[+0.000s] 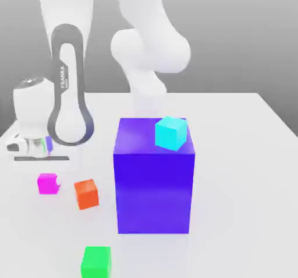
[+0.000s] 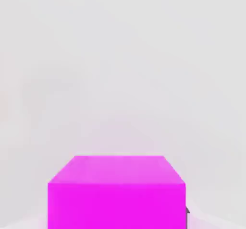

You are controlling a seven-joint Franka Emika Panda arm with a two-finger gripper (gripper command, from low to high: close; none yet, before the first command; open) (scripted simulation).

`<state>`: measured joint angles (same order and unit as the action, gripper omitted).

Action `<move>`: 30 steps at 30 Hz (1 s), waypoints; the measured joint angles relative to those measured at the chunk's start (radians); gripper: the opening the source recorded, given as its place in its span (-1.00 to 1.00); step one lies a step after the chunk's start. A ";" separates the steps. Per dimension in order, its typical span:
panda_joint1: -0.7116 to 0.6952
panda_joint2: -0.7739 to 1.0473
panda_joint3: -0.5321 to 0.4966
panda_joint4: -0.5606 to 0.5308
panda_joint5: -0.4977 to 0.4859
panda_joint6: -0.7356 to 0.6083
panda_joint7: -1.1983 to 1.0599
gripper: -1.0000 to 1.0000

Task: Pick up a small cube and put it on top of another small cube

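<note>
Magenta small cube (image 2: 116,192), flat-faced, sharp-edged, matte

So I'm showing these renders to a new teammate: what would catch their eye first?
The big blue-violet block dominates the middle of the white table, with a cyan cube perched on its top near the front right corner. At the exterior view's left lie a small magenta cube, an orange cube and, nearer the camera, a green cube.

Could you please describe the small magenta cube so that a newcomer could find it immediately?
Start at the big blue-violet block. On the white table toward the exterior view's left sits an orange cube; the magenta cube lies just beyond it, the only pink one.
</note>
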<state>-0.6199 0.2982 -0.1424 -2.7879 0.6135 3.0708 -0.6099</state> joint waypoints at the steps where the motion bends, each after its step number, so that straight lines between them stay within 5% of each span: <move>1: 0.023 -0.012 -0.027 -0.003 -0.018 -0.009 0.014 -1.00; 10: 0.241 -0.179 -0.330 -0.053 -0.367 -0.118 0.275 -1.00; 15: 0.244 -0.276 -0.387 -0.082 -0.573 -0.180 0.428 -1.00; 27: 0.612 -0.157 -0.142 0.308 -0.551 -0.455 0.910 -1.00; 30: 0.646 -0.082 -0.093 0.364 -0.511 -0.438 0.946 -1.00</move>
<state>0.0264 0.2165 -0.2355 -2.4244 0.1024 2.6330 0.3356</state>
